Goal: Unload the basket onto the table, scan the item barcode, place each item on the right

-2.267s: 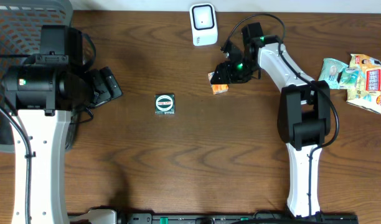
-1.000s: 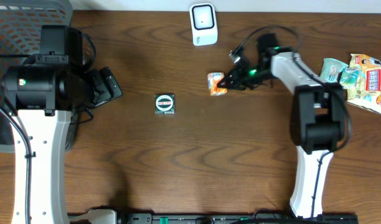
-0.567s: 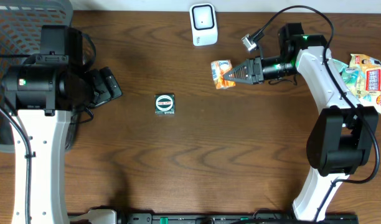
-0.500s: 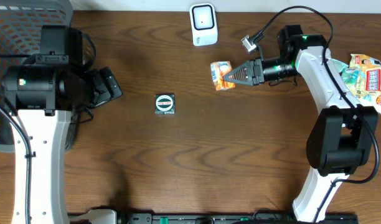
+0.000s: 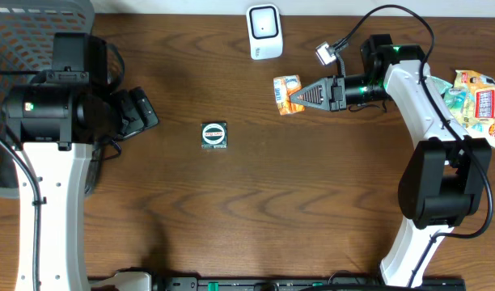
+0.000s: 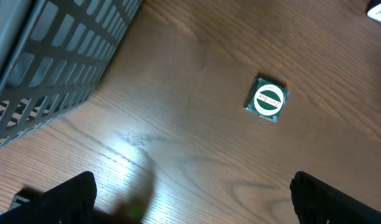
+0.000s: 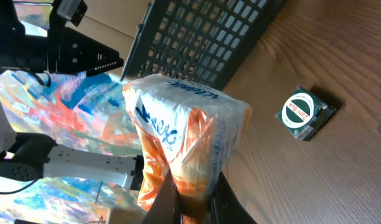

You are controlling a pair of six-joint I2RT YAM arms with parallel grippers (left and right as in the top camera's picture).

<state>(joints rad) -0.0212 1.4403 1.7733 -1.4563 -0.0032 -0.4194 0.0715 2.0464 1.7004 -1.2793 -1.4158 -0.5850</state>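
Note:
My right gripper (image 5: 302, 95) is shut on a small orange, white and blue snack packet (image 5: 287, 94), held above the table just below and right of the white barcode scanner (image 5: 264, 31). In the right wrist view the packet (image 7: 184, 134) rises from between the pinched fingers (image 7: 165, 202). My left gripper (image 5: 142, 113) rests open at the table's left side, holding nothing; its dark fingertips (image 6: 72, 196) show at the bottom corners of the left wrist view.
A small green square packet with a round white label (image 5: 214, 135) lies mid-table, also seen as the green packet (image 6: 266, 99) and the green packet (image 7: 304, 113). A grey mesh basket (image 5: 13, 36) stands at the far left. More snack packets (image 5: 466, 101) lie at the right edge.
The right arm has swung out and lifted the snack packet from the table, carrying it up and slightly right. In the last half second it barely moves. The left arm stays still.

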